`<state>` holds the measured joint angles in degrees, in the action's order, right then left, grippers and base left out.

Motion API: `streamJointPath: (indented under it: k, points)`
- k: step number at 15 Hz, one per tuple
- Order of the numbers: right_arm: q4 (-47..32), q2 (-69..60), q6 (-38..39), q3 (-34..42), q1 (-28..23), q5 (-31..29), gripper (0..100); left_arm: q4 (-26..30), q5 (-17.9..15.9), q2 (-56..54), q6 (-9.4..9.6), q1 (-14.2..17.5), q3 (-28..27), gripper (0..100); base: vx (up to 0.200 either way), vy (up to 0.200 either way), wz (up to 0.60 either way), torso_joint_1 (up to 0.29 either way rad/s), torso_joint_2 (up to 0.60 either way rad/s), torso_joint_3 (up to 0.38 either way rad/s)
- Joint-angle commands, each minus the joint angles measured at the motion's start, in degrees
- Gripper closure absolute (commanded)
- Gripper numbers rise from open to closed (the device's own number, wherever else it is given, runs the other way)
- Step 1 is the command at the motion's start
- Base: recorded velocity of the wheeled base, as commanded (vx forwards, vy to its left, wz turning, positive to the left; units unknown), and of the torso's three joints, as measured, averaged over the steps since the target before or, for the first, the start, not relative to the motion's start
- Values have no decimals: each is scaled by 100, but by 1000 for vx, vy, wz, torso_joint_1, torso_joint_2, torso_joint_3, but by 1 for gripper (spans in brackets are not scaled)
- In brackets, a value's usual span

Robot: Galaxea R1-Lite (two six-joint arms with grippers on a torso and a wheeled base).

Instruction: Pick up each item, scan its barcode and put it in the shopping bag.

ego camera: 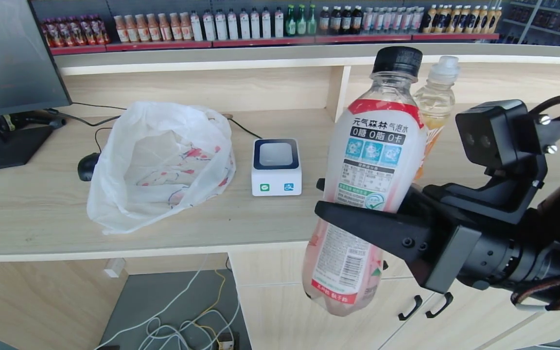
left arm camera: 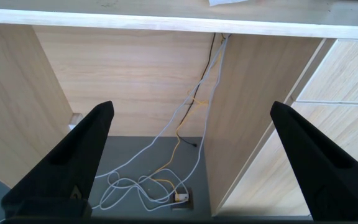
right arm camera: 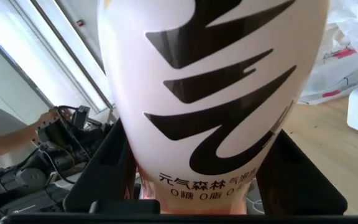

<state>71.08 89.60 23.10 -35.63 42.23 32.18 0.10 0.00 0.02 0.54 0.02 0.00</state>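
Pale wood-grain counter (ego camera: 42, 214) runs across the head view, with shelves of drinks (ego camera: 270, 24) behind it. A clear plastic bottle (ego camera: 372, 160), black-capped, with a glossy pink and white label, hangs upright off the counter's front edge, at 4 o'clock from the scanner (ego camera: 276, 167). The right gripper (ego camera: 320, 197) clamps its black fingers on the bottle's waist. The head view shows the barcode low on the label. The right wrist view shows the bottle (right arm camera: 216, 93) from the other side, with bold black strokes.

A slimmer bottle of yellow drink (ego camera: 438, 97) stands at 1 o'clock from the held one. The scanner is a small white box with a dark glass top. At its 9 o'clock sits the crinkled, translucent shopping bag (ego camera: 158, 165), mouth open. A black mouse (ego camera: 88, 166) lies beside the bag.

The left gripper (left arm camera: 191, 106) hangs in front of the counter with its fingers spread wide and nothing in them, above loose cables (left arm camera: 160, 180) on a grey floor.
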Motion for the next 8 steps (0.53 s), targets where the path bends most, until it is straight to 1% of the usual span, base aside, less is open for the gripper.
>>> streamJointPath:
  k: [1,3,5,8]
  points:
    - [2,145,19,-119,-162,-2,100,-1,0,-2,-1,-2,0,0,0,0,0,0,0,0]
    - [55,128,37,-102,-356,-10,100,-1,0,-2,-1,6,0,0,0,0,0,0,0,0]
    - [354,110,37,13,-663,-37,100,-1,0,-2,-1,6,0,0,0,0,0,0,0,0]
    - [415,57,45,-23,-725,-37,100,-1,0,-2,-1,6,0,0,0,0,0,0,0,0]
